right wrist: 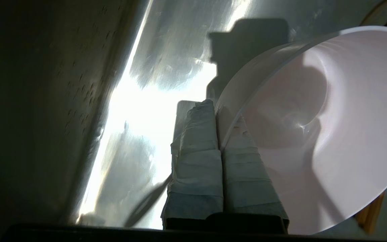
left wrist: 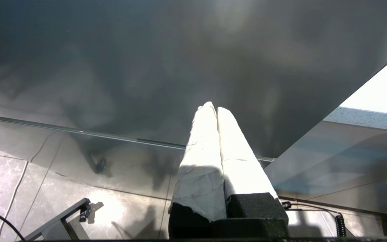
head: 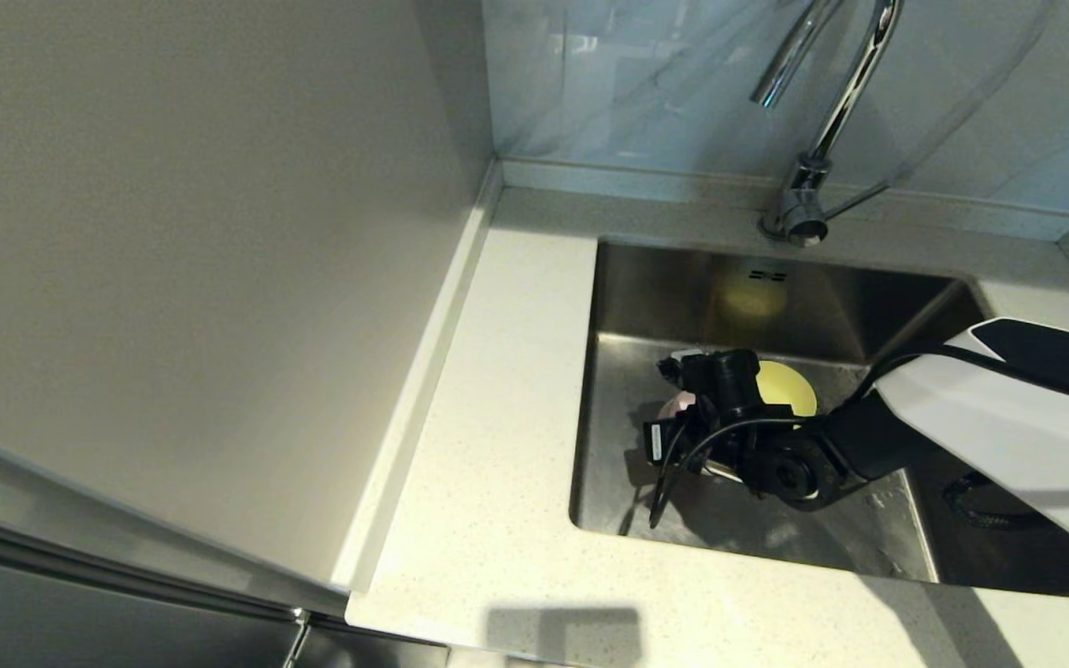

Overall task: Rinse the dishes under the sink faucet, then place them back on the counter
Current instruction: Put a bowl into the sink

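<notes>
My right gripper [right wrist: 216,111] is down inside the sink [head: 776,529], shut on the rim of the pale-pink dish [right wrist: 331,134], which tilts on its edge. From the head, only a sliver of the pink dish [head: 679,404] shows beside the right gripper [head: 697,399]. The pale-yellow bowl [head: 790,390] sits on the sink floor just behind the wrist. A brown strip [right wrist: 368,215] under the dish looks like the chopsticks. The chrome faucet [head: 831,121] stands at the back rim, with no water running. My left gripper [left wrist: 213,107] is parked below the counter, shut and empty.
The speckled counter [head: 497,417] runs left of and in front of the sink. A plain beige wall panel [head: 173,232] borders it on the left. The drain [head: 989,506] lies under my right arm.
</notes>
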Available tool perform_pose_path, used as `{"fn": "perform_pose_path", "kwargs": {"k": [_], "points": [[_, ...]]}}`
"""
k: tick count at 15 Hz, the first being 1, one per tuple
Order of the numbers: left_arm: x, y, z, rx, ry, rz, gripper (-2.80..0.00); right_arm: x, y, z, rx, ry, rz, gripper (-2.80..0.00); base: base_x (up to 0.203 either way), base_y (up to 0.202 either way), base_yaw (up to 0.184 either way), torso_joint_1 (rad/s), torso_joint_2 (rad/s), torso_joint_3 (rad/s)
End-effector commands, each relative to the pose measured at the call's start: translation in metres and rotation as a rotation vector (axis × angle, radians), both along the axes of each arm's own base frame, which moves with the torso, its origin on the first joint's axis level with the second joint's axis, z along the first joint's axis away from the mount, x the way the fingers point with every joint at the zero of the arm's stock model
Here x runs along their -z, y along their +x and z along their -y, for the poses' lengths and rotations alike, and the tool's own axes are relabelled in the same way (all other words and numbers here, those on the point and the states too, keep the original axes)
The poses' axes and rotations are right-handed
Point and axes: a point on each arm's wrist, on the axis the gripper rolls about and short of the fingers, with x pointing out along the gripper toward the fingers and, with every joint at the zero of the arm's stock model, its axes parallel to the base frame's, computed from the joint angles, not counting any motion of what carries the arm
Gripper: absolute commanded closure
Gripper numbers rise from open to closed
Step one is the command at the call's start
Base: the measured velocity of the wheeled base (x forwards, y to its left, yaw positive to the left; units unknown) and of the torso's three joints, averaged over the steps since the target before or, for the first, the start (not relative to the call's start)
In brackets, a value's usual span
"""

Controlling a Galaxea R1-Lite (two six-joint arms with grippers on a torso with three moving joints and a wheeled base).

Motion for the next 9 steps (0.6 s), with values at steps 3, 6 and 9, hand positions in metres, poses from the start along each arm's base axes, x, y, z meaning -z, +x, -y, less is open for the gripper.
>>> {"fn": "perform_pose_path", "kwargs": {"k": [3,6,9], "points": [[0.000,0.000,0.000,-0.001,0.000,0.003,0.00,0.010,0.021,0.001,0.031,-0.009,0.019,0.00,0.000,0.000,0.000,0.000,0.00,0.000],[0.000,0.000,0.000,-0.001,0.000,0.003,0.00,0.012,0.035,0.002,0.084,-0.027,0.049,-2.80,0.000,0.000,0.000,0.000,0.00,0.000],[0.000,0.000,0.000,-0.001,0.000,0.003,0.00,0.008,0.041,0.007,0.101,-0.029,0.046,-2.80,0.000,0.000,0.000,0.000,0.00,0.000]]}}
